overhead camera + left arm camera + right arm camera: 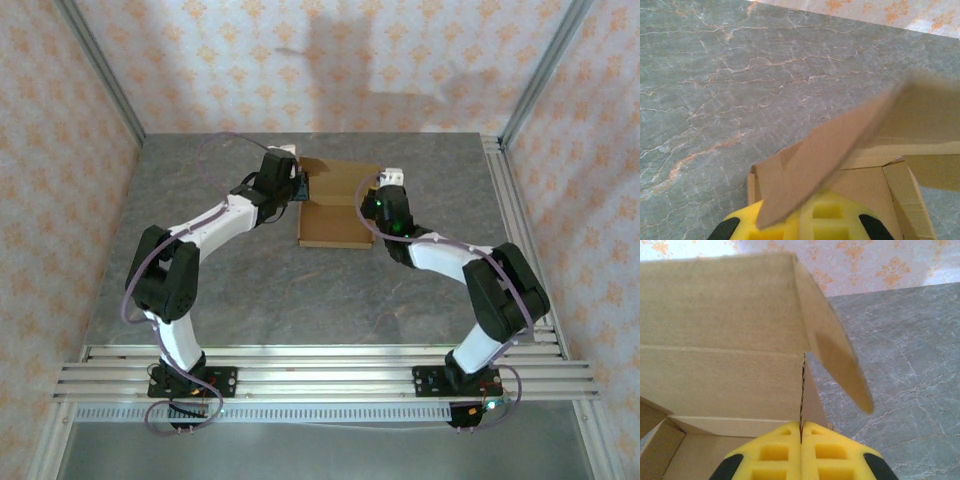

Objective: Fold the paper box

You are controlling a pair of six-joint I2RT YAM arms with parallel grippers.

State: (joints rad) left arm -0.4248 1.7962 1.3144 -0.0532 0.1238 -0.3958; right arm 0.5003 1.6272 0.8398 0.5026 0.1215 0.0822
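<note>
The paper box (pixel 335 208) is brown cardboard, partly raised, lying at the back middle of the grey table. My left gripper (pixel 298 186) is at its left side and my right gripper (pixel 379 197) at its right side. In the left wrist view a slanted side flap (pixel 840 150) runs down in front of the yellow fingers (pixel 835 220), and the left gripper (pixel 796 212) is shut. In the right wrist view the right gripper (pixel 801 429) is shut on the thin edge of an upright side wall (pixel 801 390). The box's back panel (pixel 725 315) stands behind, and a loose flap (pixel 835 355) hangs to the right.
The grey marble table (pixel 250 290) has bare room in front of the box and to its left. Aluminium rails (pixel 320 365) cross the near edge, and another rail (pixel 520 230) runs along the right side. Patterned walls (pixel 300 60) close in the back and sides.
</note>
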